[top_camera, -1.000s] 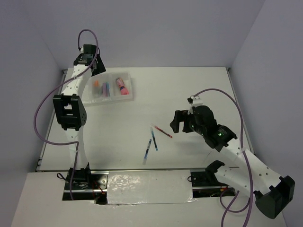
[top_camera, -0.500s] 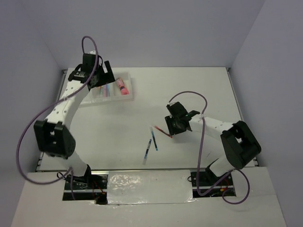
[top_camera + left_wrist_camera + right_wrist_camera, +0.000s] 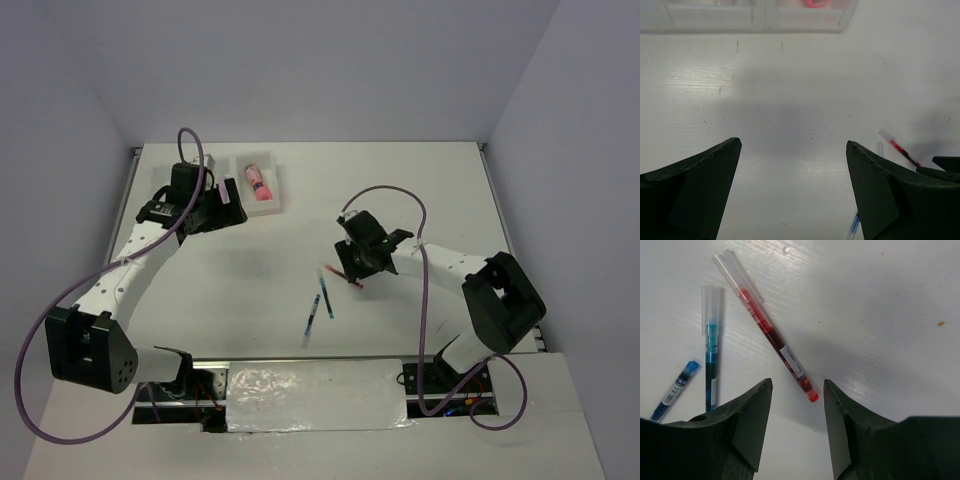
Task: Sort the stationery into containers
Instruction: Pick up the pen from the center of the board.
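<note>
The red pen (image 3: 770, 332) lies on the table, its red end between my right gripper's (image 3: 796, 385) open fingertips. Two blue pens (image 3: 711, 355) (image 3: 675, 390) lie just left of it. In the top view the right gripper (image 3: 352, 262) hangs over the red pen (image 3: 345, 280), with the blue pens (image 3: 327, 300) beside it. The white bins (image 3: 268, 190) stand at the back left, with the pink tube (image 3: 258, 182) in the right one. My left gripper (image 3: 222, 208) is open and empty in front of the bins (image 3: 755, 15) and hides the left ones from above.
The left arm's purple cable (image 3: 190, 145) loops above the bins. The white table (image 3: 420, 190) ends at grey walls at the back and sides. A silver-taped strip (image 3: 315, 395) runs along the near edge between the arm bases.
My left gripper has come off the bins toward the near side and opened over bare table. My right gripper has swung left and down onto the red pen's end.
</note>
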{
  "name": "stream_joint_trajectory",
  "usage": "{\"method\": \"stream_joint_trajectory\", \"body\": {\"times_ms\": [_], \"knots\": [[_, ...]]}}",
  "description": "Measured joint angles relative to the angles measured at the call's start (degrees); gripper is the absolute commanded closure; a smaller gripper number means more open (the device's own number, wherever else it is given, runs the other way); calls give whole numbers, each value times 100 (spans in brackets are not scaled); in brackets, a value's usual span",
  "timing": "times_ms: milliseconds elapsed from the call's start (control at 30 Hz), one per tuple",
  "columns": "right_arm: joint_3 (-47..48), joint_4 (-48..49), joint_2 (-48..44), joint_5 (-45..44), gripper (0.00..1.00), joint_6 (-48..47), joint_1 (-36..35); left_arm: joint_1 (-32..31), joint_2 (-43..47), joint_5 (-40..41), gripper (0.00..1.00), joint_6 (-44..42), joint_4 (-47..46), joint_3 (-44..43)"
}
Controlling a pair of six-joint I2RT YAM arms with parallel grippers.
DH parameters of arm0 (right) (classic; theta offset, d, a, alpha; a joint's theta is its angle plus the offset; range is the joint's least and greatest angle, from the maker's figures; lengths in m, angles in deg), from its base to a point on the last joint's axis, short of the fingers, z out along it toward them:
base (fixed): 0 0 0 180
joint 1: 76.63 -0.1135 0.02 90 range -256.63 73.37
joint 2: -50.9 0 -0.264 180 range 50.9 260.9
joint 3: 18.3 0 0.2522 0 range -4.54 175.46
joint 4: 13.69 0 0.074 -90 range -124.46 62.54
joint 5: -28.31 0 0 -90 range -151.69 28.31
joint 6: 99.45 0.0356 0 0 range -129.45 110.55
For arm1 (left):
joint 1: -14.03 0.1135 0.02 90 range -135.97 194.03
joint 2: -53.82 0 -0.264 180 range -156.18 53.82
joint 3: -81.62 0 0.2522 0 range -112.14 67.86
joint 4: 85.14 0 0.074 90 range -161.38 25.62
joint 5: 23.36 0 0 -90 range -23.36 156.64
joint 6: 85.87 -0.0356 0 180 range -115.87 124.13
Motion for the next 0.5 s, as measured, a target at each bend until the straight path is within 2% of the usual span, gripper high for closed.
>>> {"method": "stream_joint_trajectory", "body": {"times_ms": [133, 233, 333, 367, 400, 467, 500], "knots": [[42, -4, 151, 74, 49, -127, -109, 0, 61, -138, 1, -4, 59, 90], [203, -26, 518, 66, 56, -190, -127, -2, 234, -223, 1, 0, -13, 98], [391, -35, 887, 61, 70, -203, -136, -7, 426, -354, 1, 26, -203, 205], [448, -7, 933, 42, 81, -201, -136, -15, 490, -417, 1, 48, -284, 304], [505, -9, 990, 28, 83, -190, -136, -31, 538, -472, 1, 94, -372, 415], [605, -52, 1075, -79, 98, -103, -136, -118, 595, -592, 1, 205, -549, 706], [649, -68, 1102, -140, 100, -61, -136, -190, 599, -656, 1, 295, -640, 855]]}}
